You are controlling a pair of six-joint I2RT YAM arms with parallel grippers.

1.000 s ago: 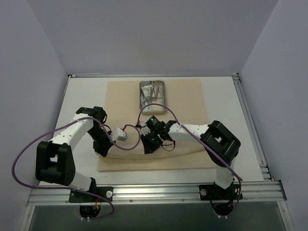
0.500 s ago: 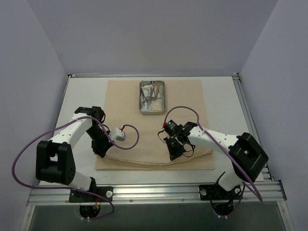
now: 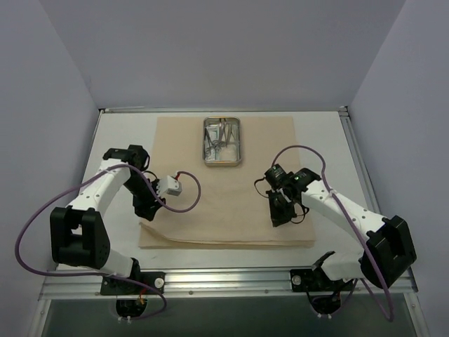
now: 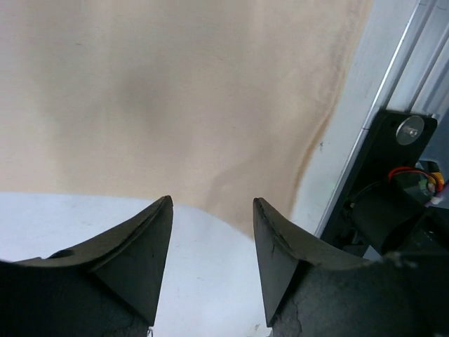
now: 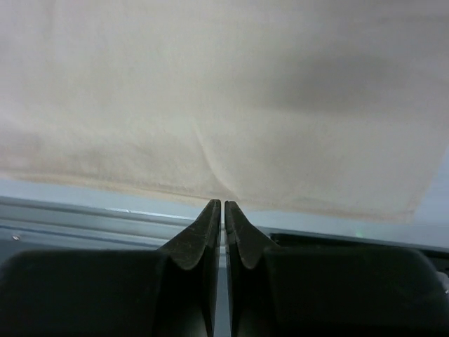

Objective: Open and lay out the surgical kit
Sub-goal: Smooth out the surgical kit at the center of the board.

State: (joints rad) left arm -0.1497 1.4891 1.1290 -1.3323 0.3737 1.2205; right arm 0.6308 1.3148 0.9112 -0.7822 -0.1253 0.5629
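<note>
The surgical kit (image 3: 226, 179) lies unfolded in the middle of the white counter (image 3: 119, 140). Its tan cloth wrap (image 3: 210, 210) is spread nearly flat, and the steel tray (image 3: 222, 163) sits at the cloth's 12 o'clock end with thin metal instruments (image 3: 219, 137) inside it.

The left arm bends out towards 10 o'clock and folds back, so the left hand (image 3: 149, 210) points down at the cloth's 8 o'clock corner. In the left wrist view this hand (image 4: 212, 203) is released: its 2 fingers (image 4: 140, 246) stand well apart with only bare counter and the cloth's edge showing between them.

The right arm stretches from its base at 5 o'clock across the cloth's right side, its wrist tipped downward. The right hand (image 3: 280, 216) is over the cloth at about 4 o'clock, inside the near edge. In the right wrist view the hand (image 5: 223, 205) is clenched, fingertips (image 5: 203, 225) pressed together, aimed at the cloth's near hem. It does not touch the cloth.
</note>
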